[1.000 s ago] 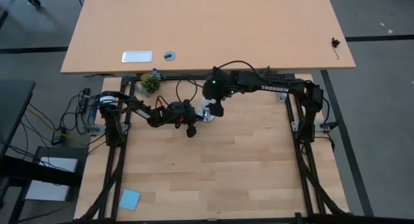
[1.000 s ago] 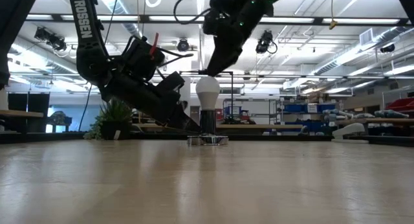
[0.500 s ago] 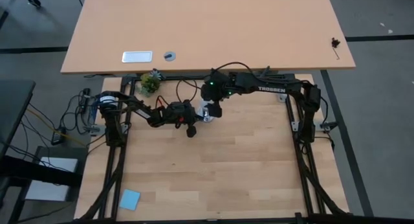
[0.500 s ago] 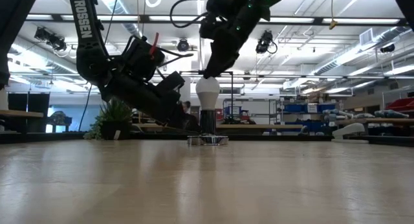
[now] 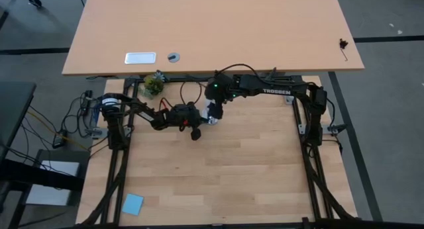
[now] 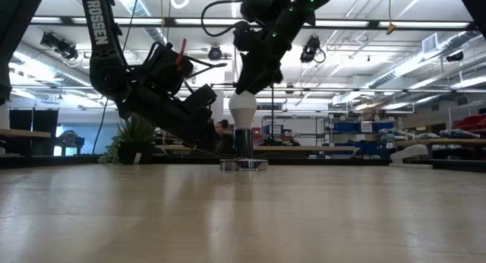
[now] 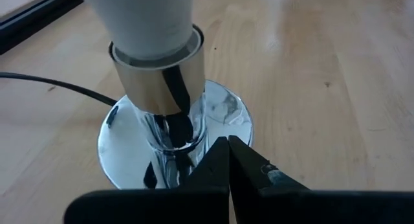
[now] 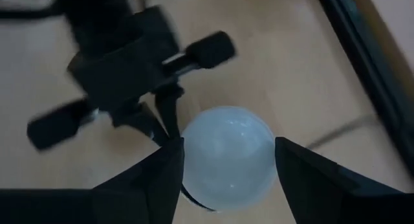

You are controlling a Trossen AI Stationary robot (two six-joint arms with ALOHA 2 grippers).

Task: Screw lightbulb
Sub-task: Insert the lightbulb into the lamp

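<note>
A pale wooden table (image 6: 243,217) fills the near part of the low view, and behind it a large workshop with ceiling lights and shelving is seen. On the table stands a shiny round socket base (image 7: 174,146) with a black cord (image 7: 52,88) leading away, and the lightbulb (image 6: 243,109) is seated upright in its metal collar, toward the far middle of the table as seen from above. The left pincer (image 7: 228,160) is closed, its tips pressed together with nothing between them, and is laid low against the foot of the socket, where it appears to serve as a brace. The right pincer (image 8: 228,160) is poised directly over the lightbulb, its two fingers (image 8: 162,172) standing open on either side of the white dome; whether they touch the glass cannot be told. The step in hand is judged to be gripping the lightbulb for a turn. It would be done well if the fingers were closed evenly on the widest part of the dome, the wrist axis kept in line with the socket so the thread is not crossed, only light squeeze used on the glass, and the base kept pinned so it is not spun along. Farther off, a small potted plant (image 6: 135,140) is seen at the table's far edge. The word TROSSEN is read in white on both arms; no other writing can be made out.
</note>
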